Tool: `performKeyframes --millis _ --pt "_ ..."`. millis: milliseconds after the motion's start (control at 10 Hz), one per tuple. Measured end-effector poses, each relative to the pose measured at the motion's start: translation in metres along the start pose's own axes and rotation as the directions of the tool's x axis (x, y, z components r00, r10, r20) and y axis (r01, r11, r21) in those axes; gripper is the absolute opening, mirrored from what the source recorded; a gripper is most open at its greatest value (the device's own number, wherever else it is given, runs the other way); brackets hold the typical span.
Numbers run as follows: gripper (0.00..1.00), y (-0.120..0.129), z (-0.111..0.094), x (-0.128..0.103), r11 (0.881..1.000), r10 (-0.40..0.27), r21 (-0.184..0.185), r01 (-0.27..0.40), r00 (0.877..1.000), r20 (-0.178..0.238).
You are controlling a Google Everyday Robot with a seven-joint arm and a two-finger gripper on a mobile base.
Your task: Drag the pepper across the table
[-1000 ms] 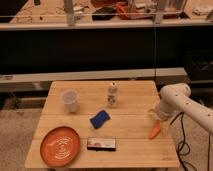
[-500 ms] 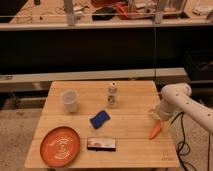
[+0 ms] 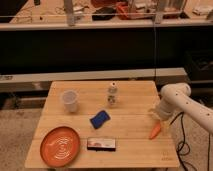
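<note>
Claw (image 3: 159, 117) is low over the right edge of the counter (image 3: 131, 150), at the end of the white arm (image 3: 186, 102) coming in from the right. Can't tell how far open it is or whether it grips anything. Pepper (image 3: 155, 131) lies on the counter near the right edge, tilted, upper end right at the claw, contact unclear. Rest of the layout: clear cup (image 3: 69, 100) back left, small white bottle (image 3: 113, 94) upright at back centre, blue sponge (image 3: 99, 119) mid-counter, orange plate (image 3: 60, 146) front left, small flat packet (image 3: 101, 144) just beside the plate's right side.
</note>
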Motion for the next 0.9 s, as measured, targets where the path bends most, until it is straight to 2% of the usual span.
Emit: performKeyframes --millis 900 --pt "0.80 -0.0024 0.0010 0.0065 0.999 -0.037 0.005 0.037 0.999 0.001"
